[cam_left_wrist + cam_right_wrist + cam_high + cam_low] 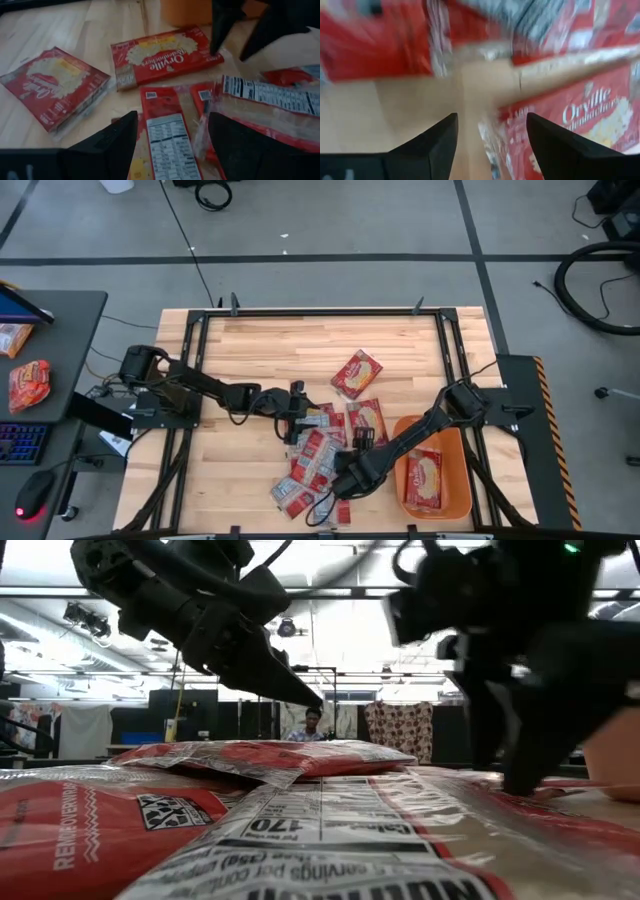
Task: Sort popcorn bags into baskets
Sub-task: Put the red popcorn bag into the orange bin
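Overhead, a pale wooden plank tabletop (250, 350) in a black metal frame stands on grey floor; a person sits far off in the dim workshop behind. Red flat popcorn bags with cream panels (315, 465) lie heaped mid-table, one bag (356, 373) apart beyond them, one more inside the orange rounded plastic tub (458, 490) at the right. The left gripper (170, 145) hovers with fingers spread over the heap's far bags. The right gripper (490, 145), fingers spread and empty, hangs above bags and bare wood.
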